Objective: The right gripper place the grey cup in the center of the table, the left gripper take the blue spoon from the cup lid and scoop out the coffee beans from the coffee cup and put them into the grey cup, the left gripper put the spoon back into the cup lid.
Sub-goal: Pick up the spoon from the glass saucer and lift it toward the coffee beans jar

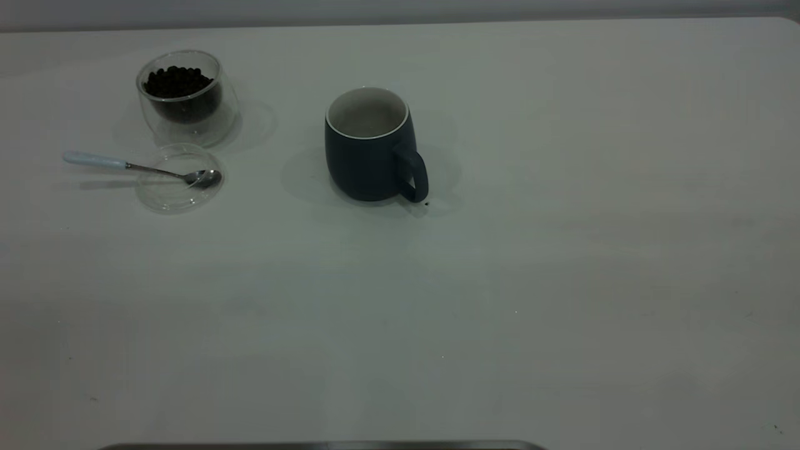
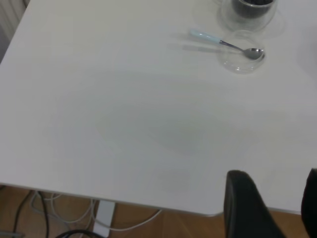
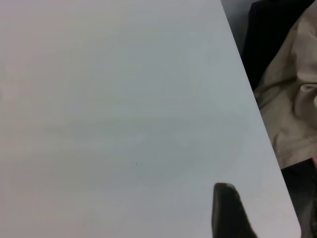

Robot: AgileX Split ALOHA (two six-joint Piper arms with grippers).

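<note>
Grey cup (image 1: 369,156): upright, pale interior.

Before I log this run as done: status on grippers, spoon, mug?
Left gripper open, empty, at the near table edge. Right gripper: one finger showing. Blue spoon across cup lid; grey cup upright, apart from coffee cup. Nothing obstructing.

Blue spoon (image 1: 140,167) lies across cup lid (image 1: 178,187), beside upright grey cup (image 1: 369,147).

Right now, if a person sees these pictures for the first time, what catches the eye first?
First the grey cup, upright near the table's middle, handle toward the near right. At far left stands the coffee cup full of coffee beans; just before it the blue spoon rests its bowl on the cup lid.
</note>
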